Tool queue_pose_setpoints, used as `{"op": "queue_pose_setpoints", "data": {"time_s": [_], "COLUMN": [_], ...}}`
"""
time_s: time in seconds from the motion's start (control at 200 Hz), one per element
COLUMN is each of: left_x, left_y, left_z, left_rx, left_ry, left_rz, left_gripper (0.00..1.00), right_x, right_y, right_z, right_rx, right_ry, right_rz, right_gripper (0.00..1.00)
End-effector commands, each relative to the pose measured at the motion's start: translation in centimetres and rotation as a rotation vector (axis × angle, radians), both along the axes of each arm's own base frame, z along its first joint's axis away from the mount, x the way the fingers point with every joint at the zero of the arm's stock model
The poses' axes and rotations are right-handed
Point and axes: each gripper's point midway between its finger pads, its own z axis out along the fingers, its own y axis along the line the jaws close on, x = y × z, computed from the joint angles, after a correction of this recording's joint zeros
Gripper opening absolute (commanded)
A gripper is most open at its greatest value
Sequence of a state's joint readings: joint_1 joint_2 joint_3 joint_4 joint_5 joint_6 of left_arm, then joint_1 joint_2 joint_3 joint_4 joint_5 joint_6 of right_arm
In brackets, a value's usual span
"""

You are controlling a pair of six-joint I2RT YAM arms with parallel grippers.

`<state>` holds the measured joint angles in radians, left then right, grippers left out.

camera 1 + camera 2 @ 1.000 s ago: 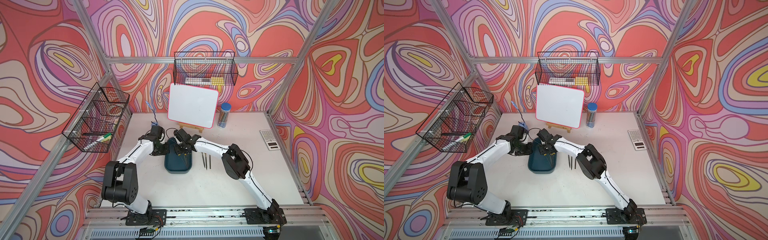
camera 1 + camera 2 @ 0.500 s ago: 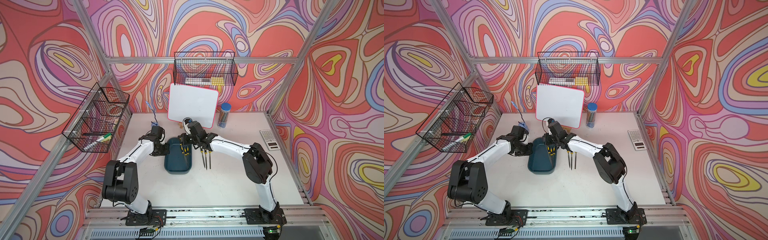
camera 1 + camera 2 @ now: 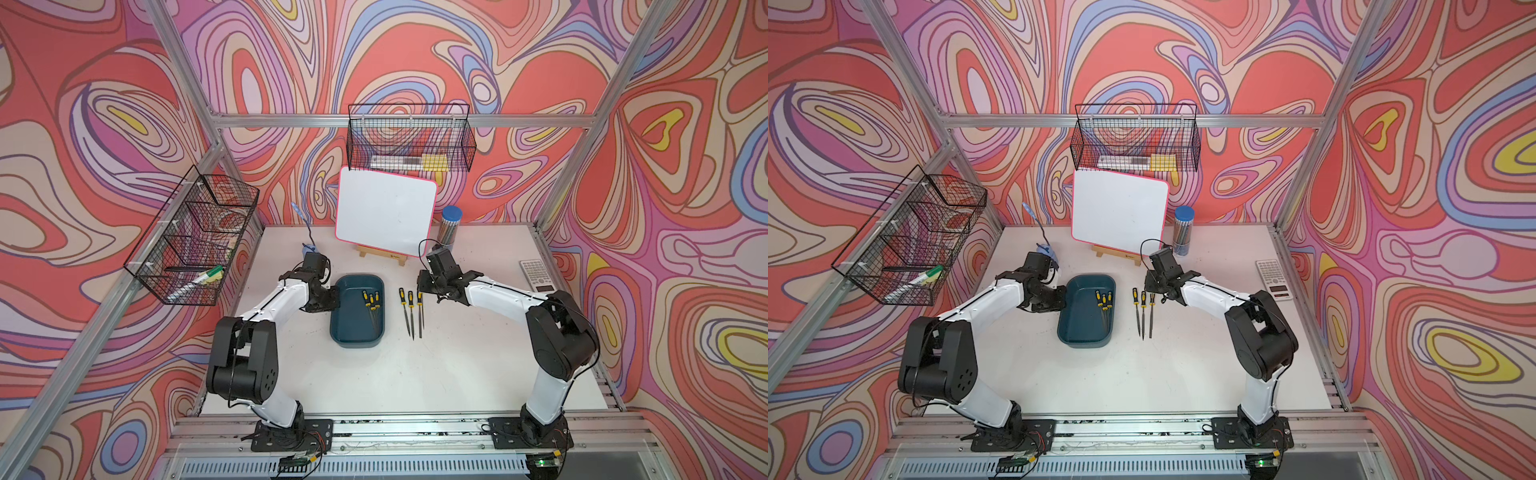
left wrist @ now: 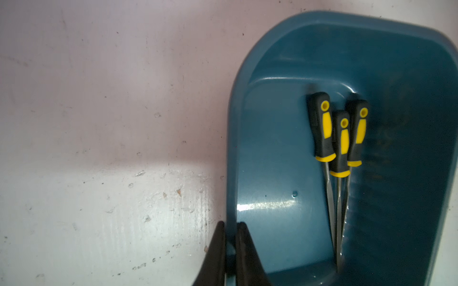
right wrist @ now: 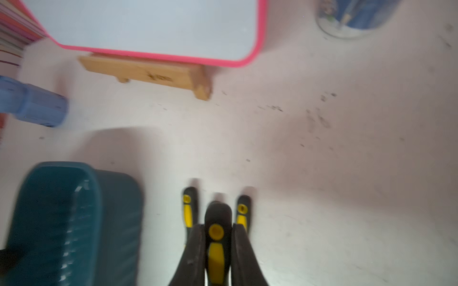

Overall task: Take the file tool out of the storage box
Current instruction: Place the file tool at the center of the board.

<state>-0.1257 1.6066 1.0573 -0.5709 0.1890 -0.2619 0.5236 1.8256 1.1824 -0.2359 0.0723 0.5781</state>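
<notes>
Out of the box already — the right gripper [image 5: 218,231] is clenched on the black-and-yellow handle of one file [image 5: 216,250], over the table [image 3: 457,365] just right of the storage box [image 3: 351,322], with two loose files [image 5: 190,210] flanking it in the right wrist view. Its long axis runs handle toward the whiteboard [image 3: 384,212], tip pointing away from it, parallel to those two, so the next move looks like a straight lowering and release. The left gripper [image 4: 230,230] pinches the box's left wall; three more files [image 3: 371,303] lie inside along its right side, same axis — left arm nearer.
</notes>
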Motion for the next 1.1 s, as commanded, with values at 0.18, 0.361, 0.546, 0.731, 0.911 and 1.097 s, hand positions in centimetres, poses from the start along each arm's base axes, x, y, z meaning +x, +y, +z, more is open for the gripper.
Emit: {"op": "queue_pose_setpoints", "data": {"time_s": [0.18,0.361,0.546,0.731,0.911,1.097], "left_x": [-0.1,-0.2,-0.1,-0.2,-0.1,-0.1], "left_y": [0.0,-0.2,-0.2,-0.2,-0.5,-0.5], "left_z": [-0.4,-0.4,-0.3,-0.2,0.2,0.7], "left_rx": [0.007,-0.003,-0.004,-0.002,-0.019,-0.02], "left_ry": [0.008,0.011,0.007,0.003,-0.001,-0.015], "left_rz": [-0.009,-0.009,-0.011,-0.011,-0.016,-0.018], "left_gripper": [0.0,0.0,0.0,0.0,0.0,0.0], "right_x": [-0.2,0.4,0.7,0.9,0.8,1.0], "right_y": [-2.5,-2.1,-1.9,-1.7,-1.7,-1.7], "right_z": [-2.6,-3.4,-4.5,-4.7,-4.9,-4.6], "right_rx": [-0.067,-0.063,-0.084,-0.078,-0.073,-0.079], "right_ry": [0.041,0.044,0.06,0.065,0.072,0.07], "right_rz": [-0.048,-0.045,-0.029,-0.032,-0.041,-0.038], "right_gripper": [0.05,0.05,0.06,0.09,0.21,0.32]}}
